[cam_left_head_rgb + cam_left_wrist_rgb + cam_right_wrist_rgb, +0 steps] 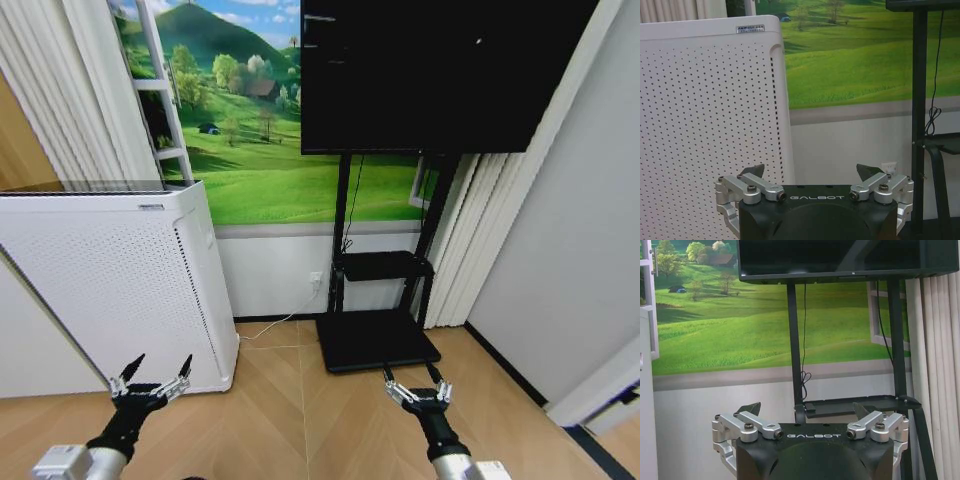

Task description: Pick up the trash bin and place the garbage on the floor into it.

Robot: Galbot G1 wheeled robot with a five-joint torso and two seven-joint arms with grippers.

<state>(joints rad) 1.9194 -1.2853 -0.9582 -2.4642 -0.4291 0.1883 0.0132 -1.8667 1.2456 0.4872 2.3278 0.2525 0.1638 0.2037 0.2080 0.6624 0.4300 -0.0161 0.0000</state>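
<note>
The trash bin and the garbage are out of view. The floor point(300, 410) is light wood in a herringbone pattern. My left gripper point(152, 374) is held low at the left, open and empty, pointing at a white perforated cabinet. Low at the right, my right gripper point(414, 381) is also open and empty, aimed toward a black TV stand. In the left wrist view the left gripper point(812, 172) has its fingers spread apart. The right gripper point(807, 410) looks the same in the right wrist view.
A white perforated appliance point(110, 290) stands at the left against the wall. A black TV stand point(378, 338) with a large dark screen point(440, 70) stands ahead, its base plate on the floor. Curtains point(470, 240) and a grey wall close the right side. A white cable point(275, 325) lies by the wall.
</note>
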